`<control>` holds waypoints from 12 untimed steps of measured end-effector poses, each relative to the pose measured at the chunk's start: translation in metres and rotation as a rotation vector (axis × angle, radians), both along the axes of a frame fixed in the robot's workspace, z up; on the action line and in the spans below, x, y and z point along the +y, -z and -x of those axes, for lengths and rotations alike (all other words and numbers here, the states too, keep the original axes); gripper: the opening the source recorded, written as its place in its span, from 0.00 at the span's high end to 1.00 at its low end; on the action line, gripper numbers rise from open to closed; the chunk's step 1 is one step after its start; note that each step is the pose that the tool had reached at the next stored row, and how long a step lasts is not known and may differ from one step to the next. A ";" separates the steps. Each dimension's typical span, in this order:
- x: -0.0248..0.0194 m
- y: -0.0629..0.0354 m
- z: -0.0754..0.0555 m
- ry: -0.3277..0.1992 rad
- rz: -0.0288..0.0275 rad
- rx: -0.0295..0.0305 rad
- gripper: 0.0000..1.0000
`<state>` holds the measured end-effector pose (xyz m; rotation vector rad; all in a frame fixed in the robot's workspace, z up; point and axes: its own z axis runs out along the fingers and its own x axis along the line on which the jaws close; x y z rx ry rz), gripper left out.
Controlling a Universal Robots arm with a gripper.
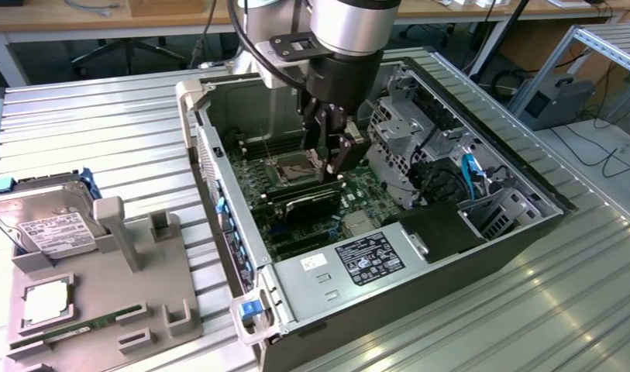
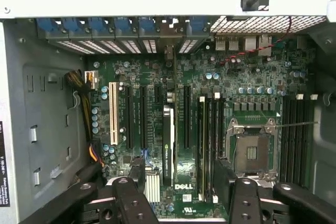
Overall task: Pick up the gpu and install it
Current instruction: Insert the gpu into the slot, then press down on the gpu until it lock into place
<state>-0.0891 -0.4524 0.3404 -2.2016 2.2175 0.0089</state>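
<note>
The gpu (image 2: 168,145) stands on edge in a motherboard slot inside the open computer case (image 1: 206,155), its dark face thin and narrow as seen from the wrist. In the exterior view it shows as a dark card (image 1: 299,203) just below the CPU socket. My gripper (image 1: 330,164) hangs inside the case directly above the card. In the wrist view the gripper (image 2: 178,179) is open, with one dark finger (image 2: 137,171) on each side of the card and a clear gap to it. Nothing is held.
A grey fixture (image 1: 108,310) at the exterior view's left carries a silver hard drive (image 1: 48,226), a CPU (image 1: 46,298) and a green RAM stick (image 1: 77,327). Around the card are the CPU socket (image 2: 252,150), long slots (image 2: 113,121), a drive cage (image 1: 397,124) and the power supply (image 1: 369,260).
</note>
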 end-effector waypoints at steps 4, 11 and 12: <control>0.0000 -0.0018 0.000 0.000 -0.0001 -0.0001 0.36; 0.0000 -0.0019 0.000 0.000 0.0000 0.0000 0.36; 0.0000 -0.0019 0.000 0.000 0.0000 0.0001 0.36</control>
